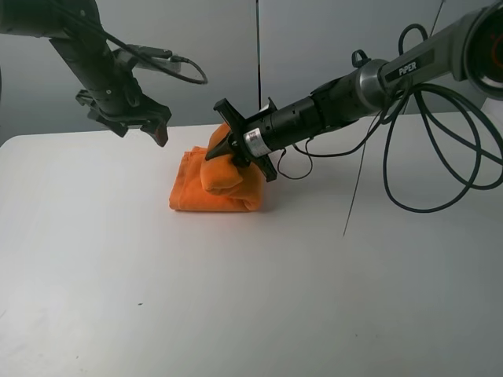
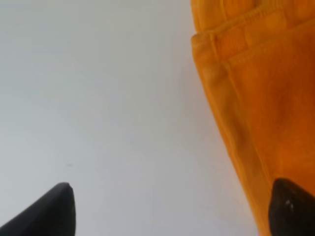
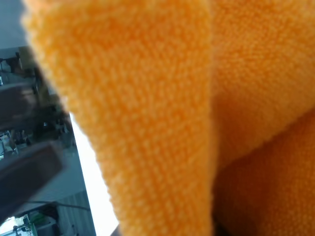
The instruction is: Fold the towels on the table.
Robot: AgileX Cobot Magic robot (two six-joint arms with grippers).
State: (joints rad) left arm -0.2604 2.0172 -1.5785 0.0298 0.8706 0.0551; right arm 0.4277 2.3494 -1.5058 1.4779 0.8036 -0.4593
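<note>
Over the white surface (image 1: pixel 118 275), right hand (image 1: pixel 222 154) appears clamped on a raised fold of the towel (image 1: pixel 192 191); fingertips hidden. Left hand (image 1: pixel 141 126) spread wide, empty. Lay the fold flat with hems aligned before letting go.

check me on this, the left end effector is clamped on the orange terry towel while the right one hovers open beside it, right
Reversed. In the exterior high view the right end effector grips the orange terry-cloth towel; the left end effector hovers open beside it.
</note>
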